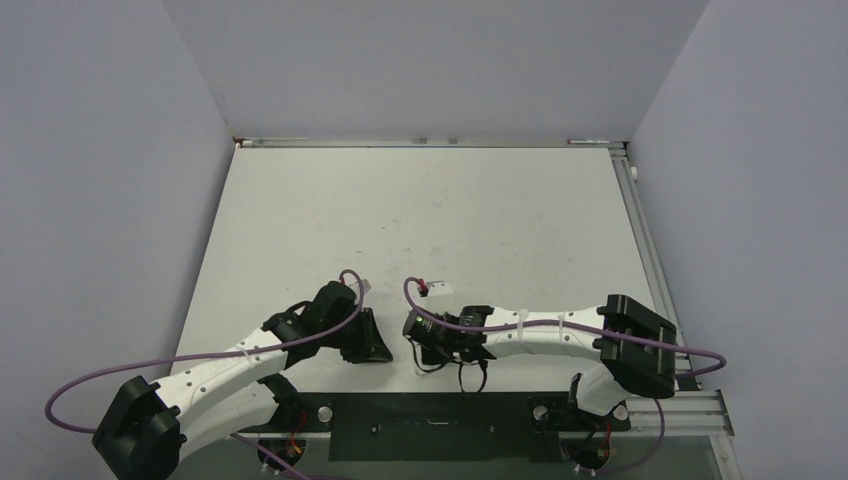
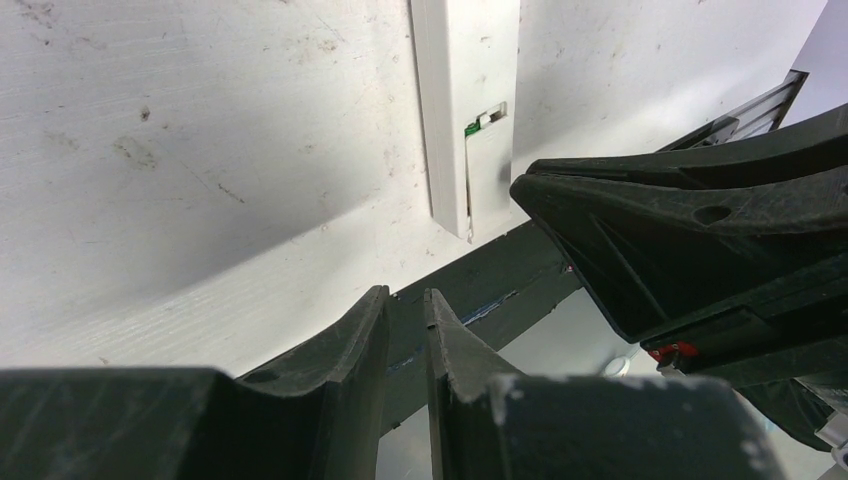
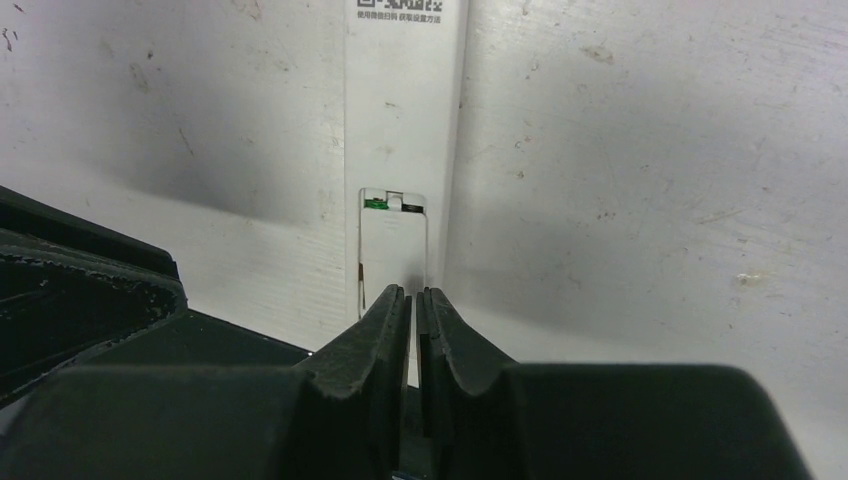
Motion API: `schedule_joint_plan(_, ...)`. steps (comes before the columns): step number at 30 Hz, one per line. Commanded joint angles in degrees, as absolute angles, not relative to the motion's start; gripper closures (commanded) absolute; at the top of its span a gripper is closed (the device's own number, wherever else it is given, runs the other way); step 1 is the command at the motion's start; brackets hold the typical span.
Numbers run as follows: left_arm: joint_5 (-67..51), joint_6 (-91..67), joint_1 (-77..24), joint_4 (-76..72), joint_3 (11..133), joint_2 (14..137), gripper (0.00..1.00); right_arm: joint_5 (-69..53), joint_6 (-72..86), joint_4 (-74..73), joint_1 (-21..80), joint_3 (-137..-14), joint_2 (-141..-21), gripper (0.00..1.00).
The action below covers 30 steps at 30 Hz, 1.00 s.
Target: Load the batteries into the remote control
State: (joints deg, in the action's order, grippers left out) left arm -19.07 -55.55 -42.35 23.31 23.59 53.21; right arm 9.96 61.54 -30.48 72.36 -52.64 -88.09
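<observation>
Jaws of the right end effector (image 3: 413, 300) sit closed, only a hairline between them, and we see nothing clamped there. Their tips hang right at the near end of the remote (image 3: 400, 130), over the near edge of a rectangular panel (image 3: 393, 255) on its upper face; we cannot tell whether they touch it. The remote lies flat on the desk (image 3: 650, 200), its length running straight away from this end effector. A small green mark (image 3: 377, 204) sits at the panel's far left corner, and a printed code (image 3: 400, 12) marks the far part of the same face.

The left end effector (image 2: 407, 318) is slightly open, a slim gap between its jaws and nothing in it. It hangs apart from the remote, near the desk's near edge, where a dark strip (image 2: 500, 285) runs. In its wrist view the right end effector's black body sits just beside the remote's near end.

From above, both end effectors face each other, close together, at the middle of the desk's near side; we cannot make out the remote there.
</observation>
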Motion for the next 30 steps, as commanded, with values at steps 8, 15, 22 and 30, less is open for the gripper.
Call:
schedule_joint_plan(8,-19.3,-56.2,-42.6,21.0,23.1,52.6,0.84,9.7,61.3,-28.3,72.4,-52.9,-89.7,0.91)
schedule_joint_plan(15,-19.3,-56.3,-42.6,20.8,23.0,52.6,0.84,9.2,61.3,-27.7,72.5,-52.7,-90.2,0.91)
schedule_joint_plan(22,-19.5,-56.4,-42.6,20.8,23.0,52.6,0.84,9.0,61.3,-27.4,72.6,-52.7,-90.3,0.91)
schedule_joint_plan(30,-19.4,-56.4,-42.6,20.0,22.7,53.0,0.84,10.5,61.3,-29.6,72.7,-54.2,-89.3,0.91)
